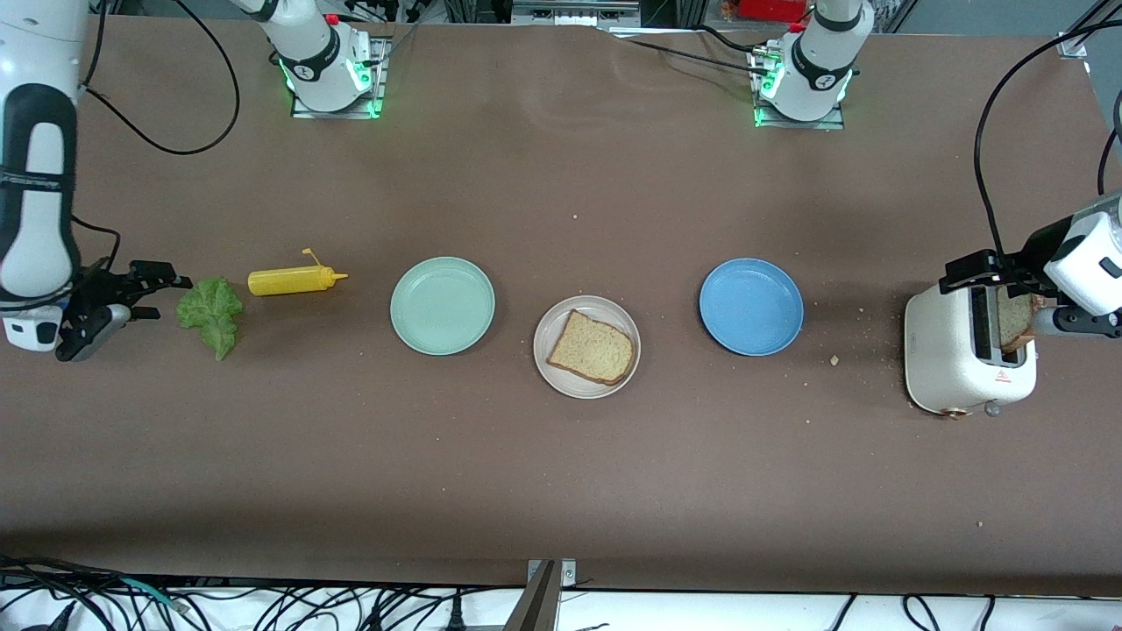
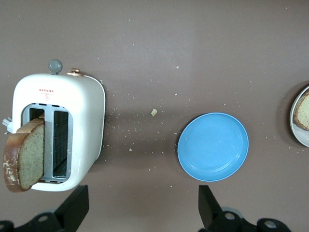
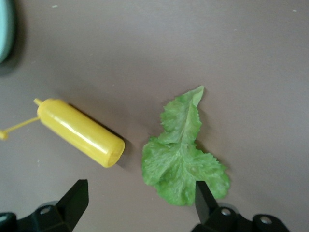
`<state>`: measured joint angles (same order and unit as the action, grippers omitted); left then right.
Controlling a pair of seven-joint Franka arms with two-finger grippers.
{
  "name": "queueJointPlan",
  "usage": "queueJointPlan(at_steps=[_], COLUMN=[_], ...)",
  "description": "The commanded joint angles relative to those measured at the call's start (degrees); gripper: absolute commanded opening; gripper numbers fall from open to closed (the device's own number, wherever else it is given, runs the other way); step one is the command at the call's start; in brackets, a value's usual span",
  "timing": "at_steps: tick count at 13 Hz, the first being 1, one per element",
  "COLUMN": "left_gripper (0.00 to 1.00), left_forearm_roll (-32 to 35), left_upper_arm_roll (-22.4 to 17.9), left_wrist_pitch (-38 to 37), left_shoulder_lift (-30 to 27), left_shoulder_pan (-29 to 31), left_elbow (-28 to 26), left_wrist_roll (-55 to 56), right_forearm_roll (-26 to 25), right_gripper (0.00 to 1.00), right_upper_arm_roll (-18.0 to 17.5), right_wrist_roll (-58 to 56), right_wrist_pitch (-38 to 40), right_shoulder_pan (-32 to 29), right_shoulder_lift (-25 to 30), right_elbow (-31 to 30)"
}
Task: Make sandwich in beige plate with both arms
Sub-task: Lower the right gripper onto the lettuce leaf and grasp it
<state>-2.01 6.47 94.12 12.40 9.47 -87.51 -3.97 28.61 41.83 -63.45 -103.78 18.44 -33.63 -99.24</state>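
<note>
Bread slice [image 2: 25, 157] half-hidden in toaster [image 1: 964, 359]; left gripper [image 2: 140, 208], right gripper [image 3: 137, 203] jaws both apart.

The two arms were white with black bands. Their round bases glowed green, and each had a small red knob. Black cables hung from them. The left gripper [image 1: 995, 272] and right gripper [image 1: 131, 294] were black.
</note>
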Motion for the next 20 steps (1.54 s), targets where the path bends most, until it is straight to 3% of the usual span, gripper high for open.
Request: queueJointPlan(at_steps=[1,2,7,9,12,15,16,17,18,19,20], left_gripper=[1.00,1.00,1.00,1.00,1.00,1.00,1.00,1.00,1.00,1.00,1.00], left_forearm_roll=[2.1,2.1,2.1,2.1,2.1,2.1,2.1,2.1,2.1,2.1,2.1], left_upper_arm_roll=[0.6,0.6,0.6,0.6,0.6,0.6,0.6,0.6,0.6,0.6,0.6], left_wrist_pitch=[-0.7,-0.7,-0.7,-0.7,-0.7,-0.7,-0.7,-0.8,-0.8,-0.7,-0.7], left_shoulder_lift=[-1.2,-1.2,-1.2,-1.2,-1.2,-1.2,-1.2,-1.2,-1.2,-1.2,-1.2], left_shoulder_pan=[0.3,0.3,0.3,0.3,0.3,0.3,0.3,0.3,0.3,0.3,0.3], left_elbow=[-1.0,-1.0,-1.1,-1.1,-1.1,-1.1,-1.1,-1.1,-1.1,-1.0,-1.0], left_wrist_roll=[0.6,0.5,0.5,0.5,0.5,0.5,0.5,0.5,0.5,0.5,0.5], right_forearm_roll=[-3.2,-3.1,-3.0,-1.9,6.2,8.9,9.1,9.1,9.1,9.1,9.1], right_gripper=[0.98,0.98,0.99,0.99,0.99,0.96,0.80,0.57,0.27,0.10,0.00], right_upper_arm_roll=[7.5,9.0,8.9,8.6,6.7,6.5,6.4,6.5,6.4,6.5,6.5], right_wrist_roll=[10.2,11.7,14.3,14.4,14.4,14.4,14.4,14.2,14.1,13.6,13.6], right_wrist_pitch=[-6.5,-9.7,-33.5,-34.3,-34.3,-34.2,-34.1,-33.9,-33.9,-33.9,-33.9], right_shoulder_pan=[11.8,14.1,17.0,15.8,15.7,15.5,15.5,15.5,15.6,15.6,15.7], right_shoulder_lift=[0.3,0.3,-1.2,-1.3,-5.5,-6.7,-6.9,-7.1,-7.1,-7.0,-7.0], right_elbow=[-5.9,-8.4,-19.8,-20.2,-19.8,-19.8,-19.8,-19.8,-19.8,-19.8,-19.7])
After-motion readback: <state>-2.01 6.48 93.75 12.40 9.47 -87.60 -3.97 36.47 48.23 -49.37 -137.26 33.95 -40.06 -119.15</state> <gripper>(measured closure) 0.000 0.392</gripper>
